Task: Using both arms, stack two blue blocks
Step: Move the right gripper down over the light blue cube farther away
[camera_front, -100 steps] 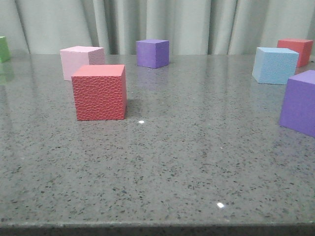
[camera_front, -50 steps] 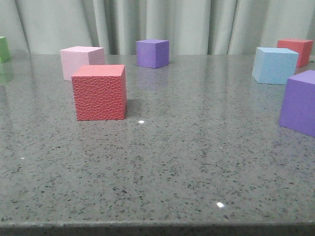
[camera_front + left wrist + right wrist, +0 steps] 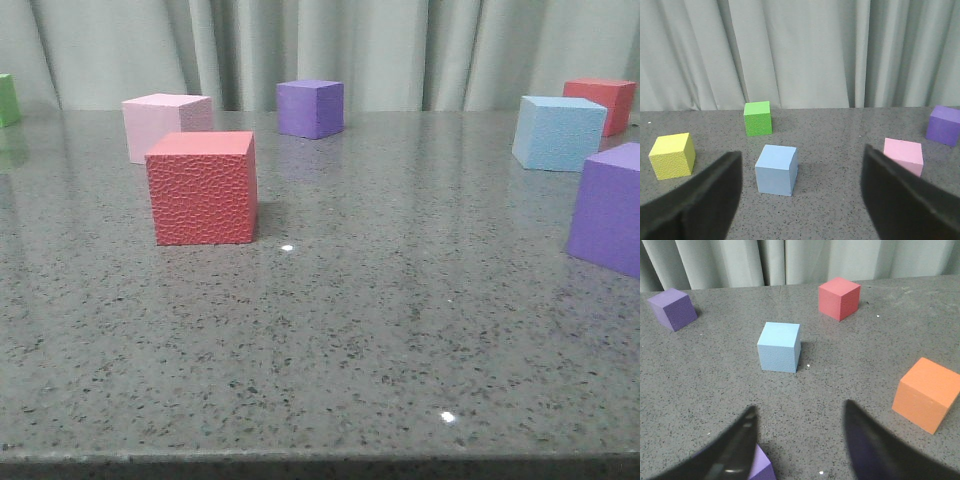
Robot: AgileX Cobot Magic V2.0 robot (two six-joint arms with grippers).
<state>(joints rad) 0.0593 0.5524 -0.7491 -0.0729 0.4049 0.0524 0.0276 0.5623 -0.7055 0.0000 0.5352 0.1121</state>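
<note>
Left tool [image 3: 800,200]: spread wide, both black fingers [image 3: 695,202] apart and holding nothing, raised above the counter [image 3: 840,210].
Blue block, left side [image 3: 776,169]: sits flat on the counter, ahead of the left tool and roughly between the lines of its fingers, untouched (not seen in the front view).
Around it: a green cube [image 3: 758,118] behind it, a yellow cube [image 3: 672,155] off to one side, a pink cube [image 3: 903,156] on the other side, a purple cube [image 3: 943,125] further off, all apart from it.
Right tool [image 3: 800,440]: wide apart, empty, dark fingers [image 3: 732,447] blurred at the frame's edge.
Blue block, right side [image 3: 779,346]: rests on the counter ahead of the right tool, clear of its fingers; in the front view it stands far right near the back [image 3: 558,132].
Its neighbours: a red cube [image 3: 839,298] beyond it, an orange cube [image 3: 927,394] to one side, a purple cube [image 3: 673,308] well apart, and a purple cube's corner [image 3: 762,467] just beside one finger.
Front view: neither tool shows; a textured red cube [image 3: 202,187] stands just in front of the pink cube [image 3: 165,125].
Stacking: not yet done, the two blue blocks well apart.
</note>
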